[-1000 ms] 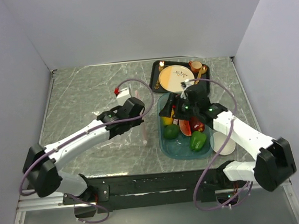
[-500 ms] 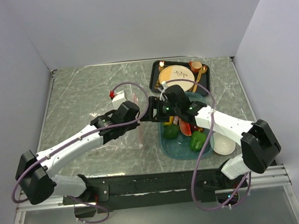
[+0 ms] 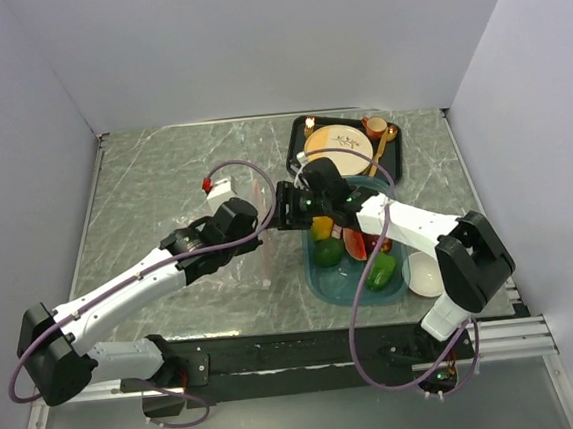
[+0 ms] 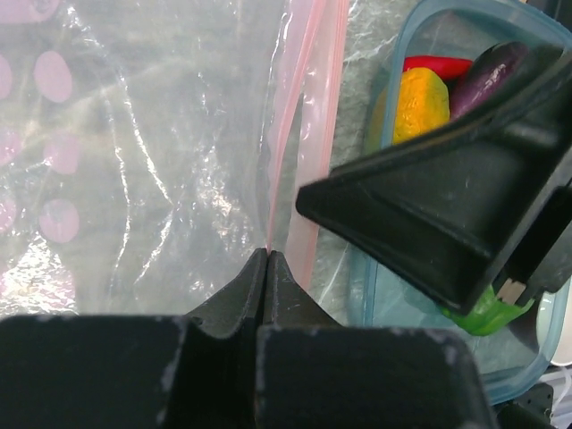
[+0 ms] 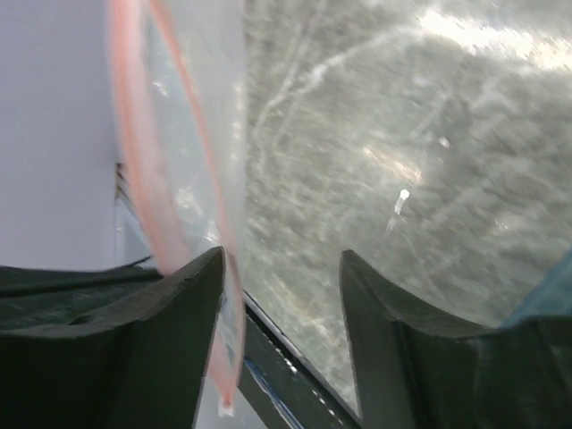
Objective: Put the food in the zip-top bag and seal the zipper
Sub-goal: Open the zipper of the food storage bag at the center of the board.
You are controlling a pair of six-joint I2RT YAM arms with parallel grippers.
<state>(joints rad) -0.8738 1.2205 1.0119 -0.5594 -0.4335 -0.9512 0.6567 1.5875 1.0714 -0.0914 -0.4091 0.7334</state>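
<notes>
The clear zip-top bag (image 3: pixel 252 240) lies left of the teal tray, and its pink zipper (image 3: pixel 267 261) runs toward the front. My left gripper (image 3: pixel 261 227) is shut on one lip of the zipper (image 4: pixel 317 134), with the bag (image 4: pixel 134 161) spread beyond the jaws. My right gripper (image 3: pixel 279 211) is open and empty at the bag's mouth. In the right wrist view the pink strip (image 5: pixel 134 161) hangs beside its left finger (image 5: pixel 179 313). The food sits in the tray: green peppers (image 3: pixel 327 252) (image 3: pixel 379 270), a watermelon slice (image 3: pixel 354 244), a yellow piece (image 4: pixel 420 103) and a purple piece (image 4: pixel 492 71).
The teal oval tray (image 3: pixel 318 284) stands right of the bag. A black tray with a tan plate (image 3: pixel 333 148), gold cutlery and an orange cup (image 3: pixel 375 126) is at the back. A white bowl (image 3: pixel 424 275) sits at the front right, under the right arm.
My right gripper has moved left from above the tray of food to the bag's mouth. My left gripper has shifted a little forward and left, still holding the zipper.
</notes>
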